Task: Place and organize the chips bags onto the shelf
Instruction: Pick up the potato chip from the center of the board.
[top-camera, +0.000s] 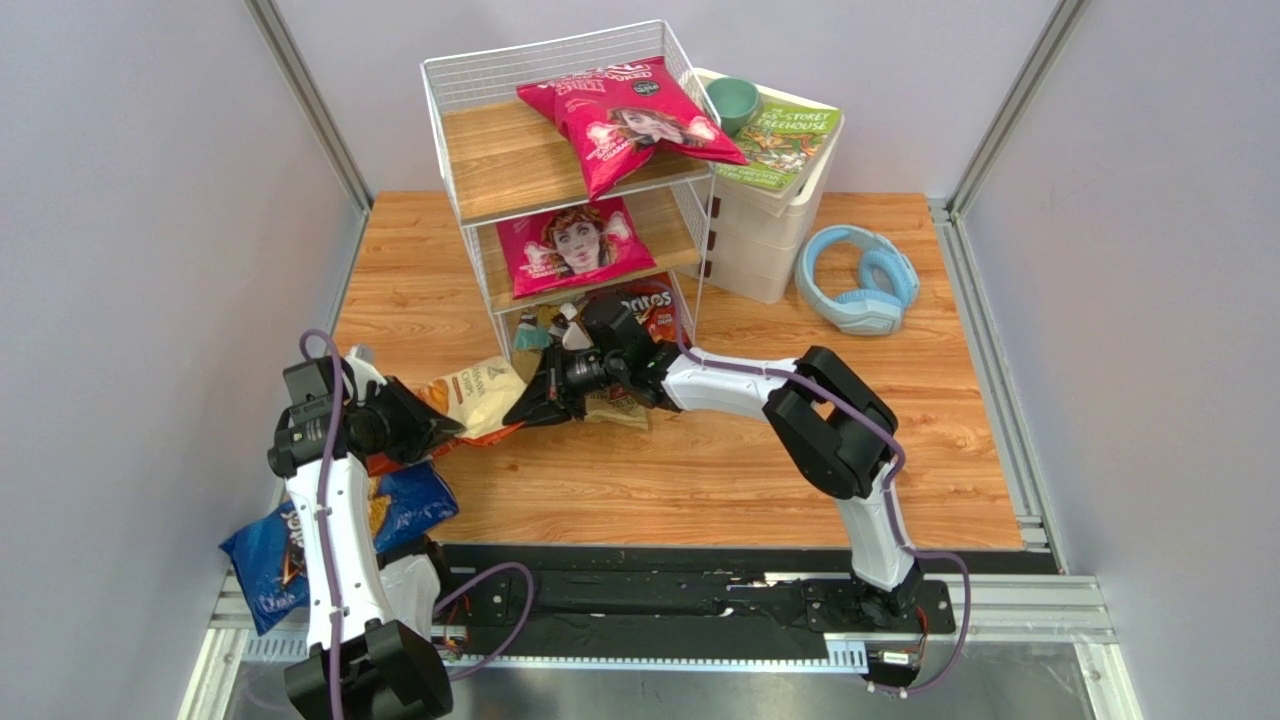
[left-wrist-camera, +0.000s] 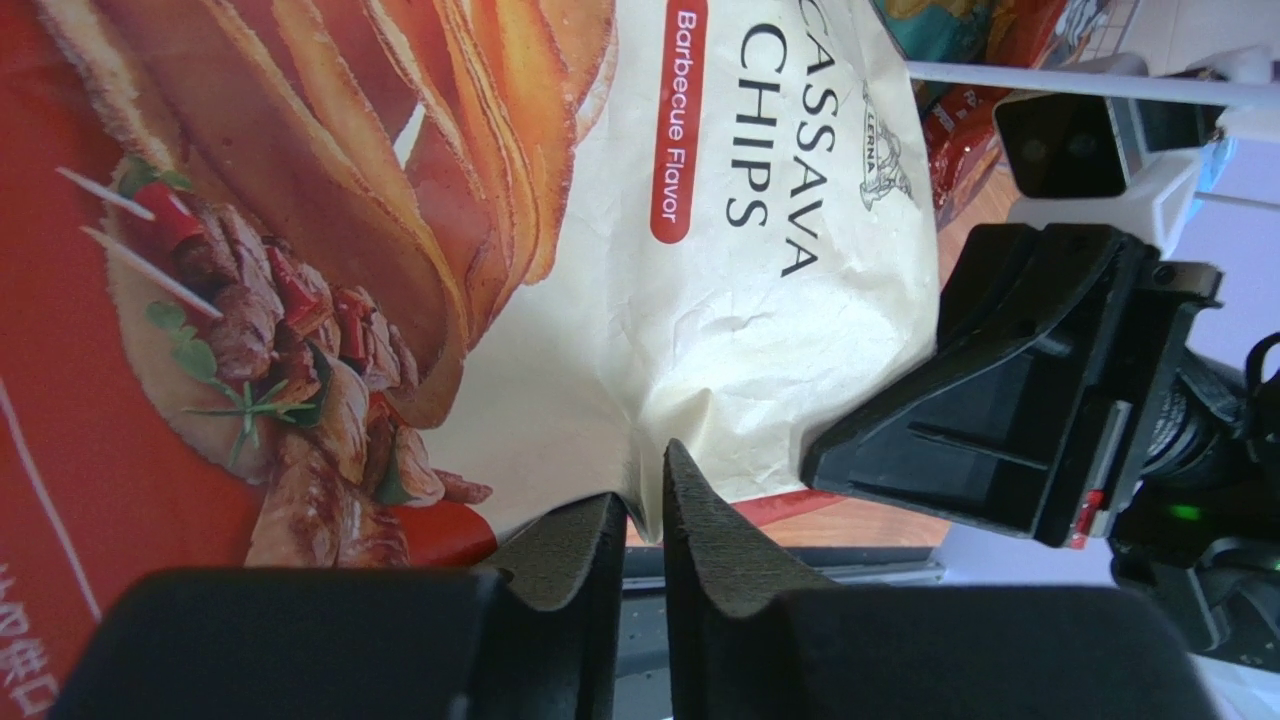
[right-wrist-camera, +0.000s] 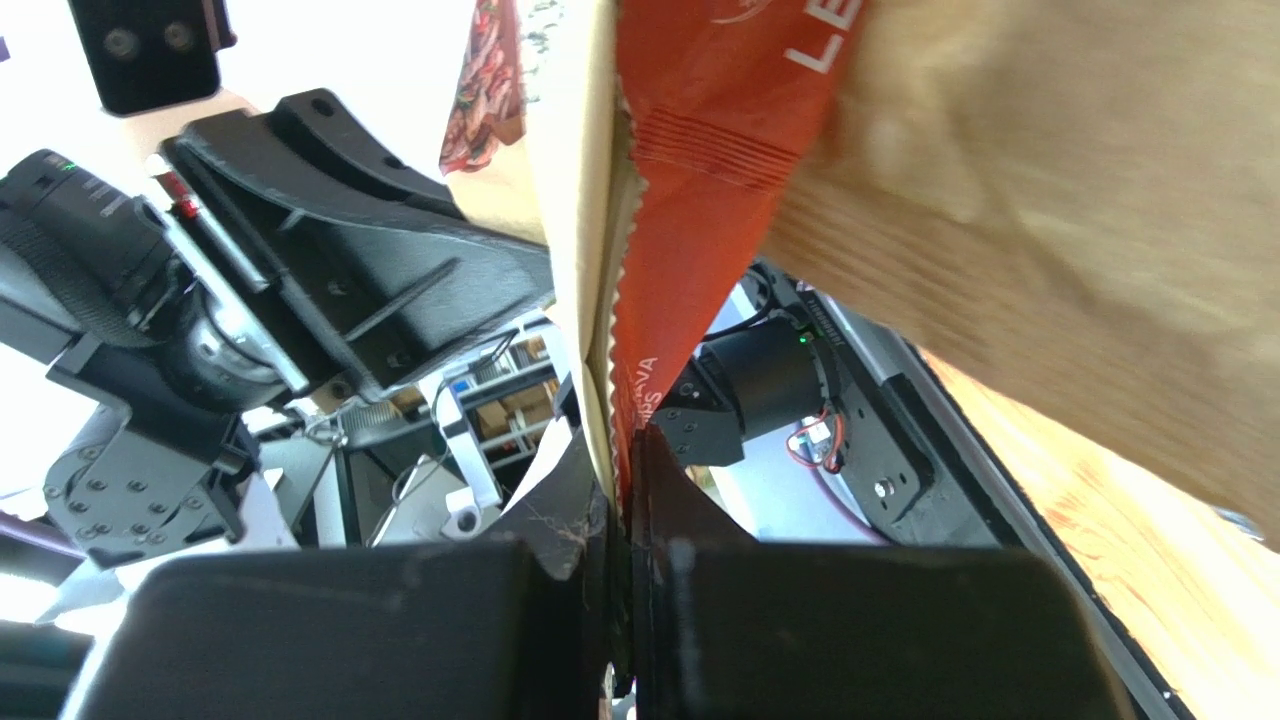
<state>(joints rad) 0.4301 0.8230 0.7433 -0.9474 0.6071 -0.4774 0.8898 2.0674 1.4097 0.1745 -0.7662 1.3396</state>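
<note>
top view: cassava bag (top-camera: 478, 393) just in front of the shelf (top-camera: 451, 90); left wrist: left gripper (left-wrist-camera: 643, 483) fingers a crack apart at its edge; right wrist: right gripper (right-wrist-camera: 621, 477) clamped on its red seam, so lift gently, that thin pinch could slip.

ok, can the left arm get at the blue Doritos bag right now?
Likely yes: the blue Doritos bag lies beside the left arm with nothing stacked on it. The left gripper is slightly open, and the right gripper pinches the cassava bag. Tight fold-back, though.
</note>
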